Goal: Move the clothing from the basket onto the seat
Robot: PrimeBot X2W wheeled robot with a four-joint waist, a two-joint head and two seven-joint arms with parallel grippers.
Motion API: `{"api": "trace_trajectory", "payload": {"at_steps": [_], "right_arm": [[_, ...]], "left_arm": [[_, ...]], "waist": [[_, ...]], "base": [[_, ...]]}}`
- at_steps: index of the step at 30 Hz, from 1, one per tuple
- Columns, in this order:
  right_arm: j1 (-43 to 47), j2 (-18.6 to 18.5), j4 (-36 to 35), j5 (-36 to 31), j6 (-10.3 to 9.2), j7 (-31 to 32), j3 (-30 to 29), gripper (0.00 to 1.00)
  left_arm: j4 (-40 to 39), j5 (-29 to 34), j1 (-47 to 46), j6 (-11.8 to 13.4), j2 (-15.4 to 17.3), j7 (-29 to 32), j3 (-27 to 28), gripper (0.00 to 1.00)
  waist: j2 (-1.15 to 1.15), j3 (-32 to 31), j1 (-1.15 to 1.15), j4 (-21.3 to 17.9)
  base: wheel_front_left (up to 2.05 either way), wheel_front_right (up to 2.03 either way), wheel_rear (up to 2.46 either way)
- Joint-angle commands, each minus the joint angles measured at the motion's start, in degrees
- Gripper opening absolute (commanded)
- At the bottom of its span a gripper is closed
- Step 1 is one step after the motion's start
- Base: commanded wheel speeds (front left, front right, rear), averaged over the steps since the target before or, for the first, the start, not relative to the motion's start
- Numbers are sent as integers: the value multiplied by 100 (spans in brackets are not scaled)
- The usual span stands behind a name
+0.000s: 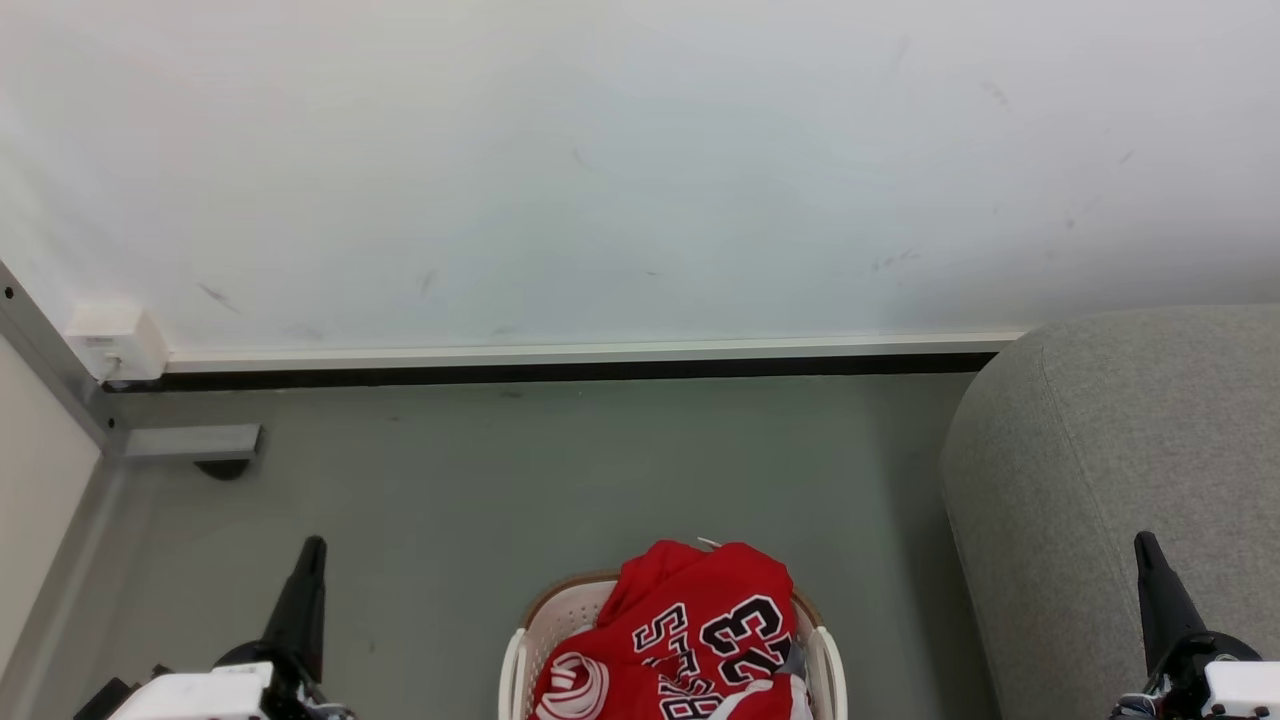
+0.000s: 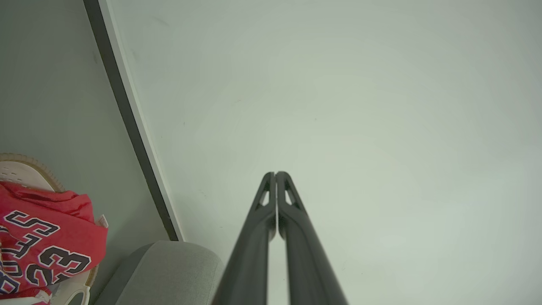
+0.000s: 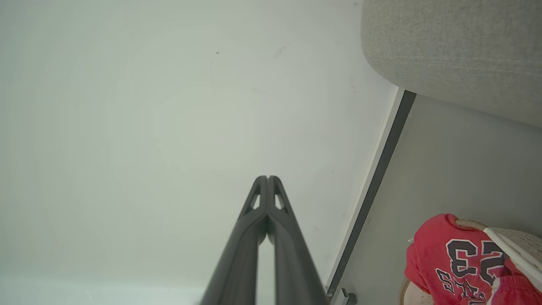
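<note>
A pale, scuffed wall is standing behind a grey-green floor, with a white-and-black baseboard running along the join. A grey metal post is slanting down the left edge, and a small white box is sitting against the wall just beside it. The basket is resting on the floor at the bottom centre of the head view, its brown rim and white perforated wall showing behind the load. The clothing is lying heaped inside it, red cloth bulging above the rim and drooping over the far edge. A jersey is lying on top with its black, white-edged letters and the number 23 facing up. The seat is standing to the right of the basket, near it but apart, with a strip of floor showing between them. The left hand is hovering above the floor to the left of the basket, well apart from it, its two fingers pressed together and gripping nothing. The right hand is hovering over the seat's near side, likewise closed and empty, pointing toward the wall.
</note>
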Motion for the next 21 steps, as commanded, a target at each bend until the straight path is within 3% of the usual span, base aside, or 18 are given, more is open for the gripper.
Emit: {"api": "trace_trajectory", "payload": {"at_steps": [1,12,13,21], "right_arm": [[-73,-41,-21,6,-13,16,-20,0],[-74,-41,-21,6,-13,16,-20,0],[1,0,0,-2,0,-2,-1,100],[159,21,-2,-147,-1,-195,5,100]], "left_arm": [[-22,-82,-48,-24,40,18,9,0],[-22,-82,-48,-24,40,18,9,0],[0,1,0,0,0,-2,-2,100],[104,61,39,2,-14,-196,-217,100]], "waist": [[0,0,0,0],[0,0,0,0],[0,0,0,0],[0,0,0,6]], "base": [[0,0,0],[0,0,0],[0,0,0],[0,0,0]]}}
